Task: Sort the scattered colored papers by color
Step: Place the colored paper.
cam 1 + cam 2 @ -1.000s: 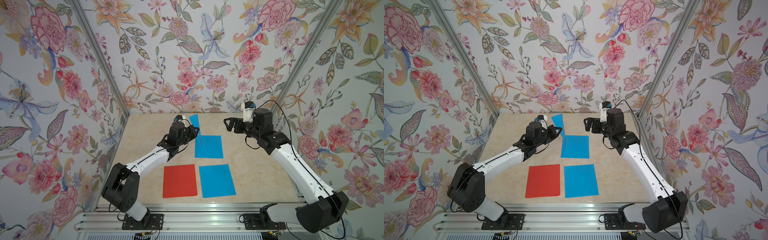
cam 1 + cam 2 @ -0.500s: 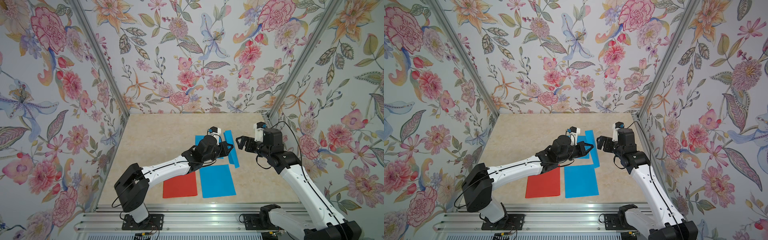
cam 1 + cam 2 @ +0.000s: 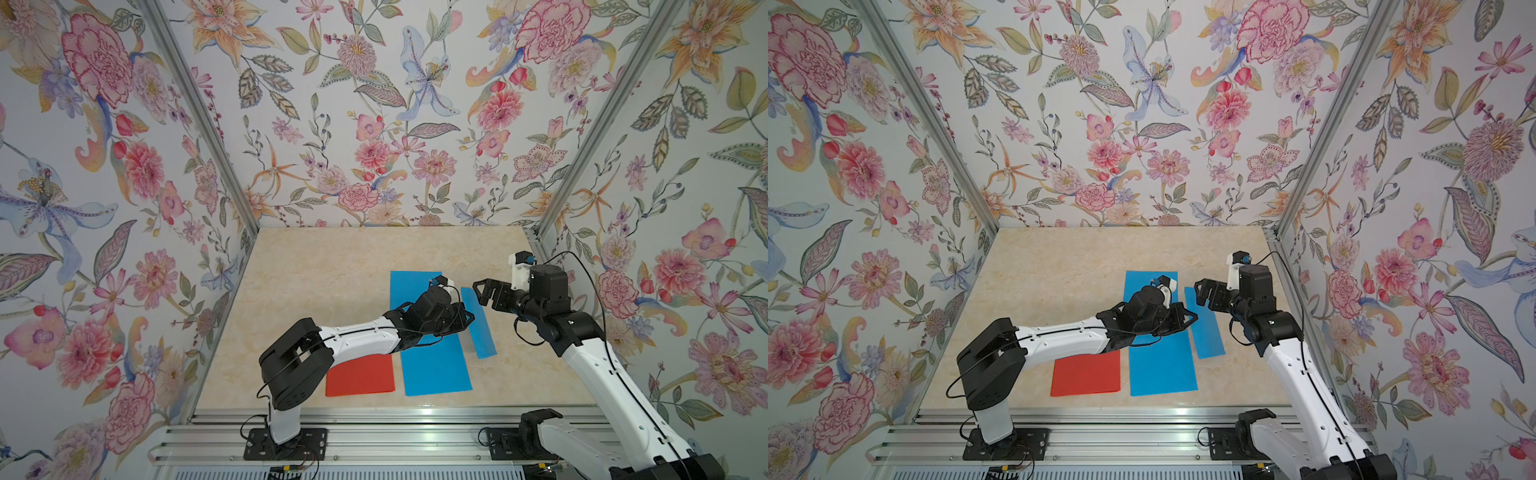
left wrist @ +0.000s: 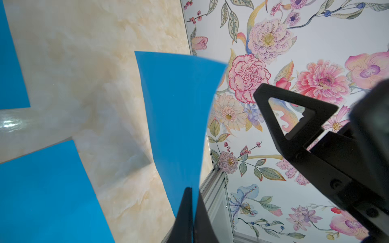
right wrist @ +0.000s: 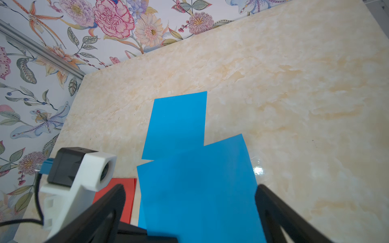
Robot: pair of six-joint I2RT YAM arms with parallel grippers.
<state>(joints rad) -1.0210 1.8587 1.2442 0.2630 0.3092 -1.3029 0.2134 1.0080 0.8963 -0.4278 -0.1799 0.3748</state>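
Left gripper (image 3: 464,319) was clenched on lifted blue sheet (image 3: 478,328), which stood on edge just right of front blue sheet (image 3: 436,368) and rear blue sheet (image 3: 409,286), both flat on table (image 3: 332,270). Right gripper (image 3: 484,291) jaws were spread wide, empty, near lifted sheet's far end. Red sheet (image 3: 360,376) lay flat, left of front blue sheet

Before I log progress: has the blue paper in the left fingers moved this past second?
Yes. The held blue paper came forward, from beyond the far flat blue paper to beside it, toward the right gripper.
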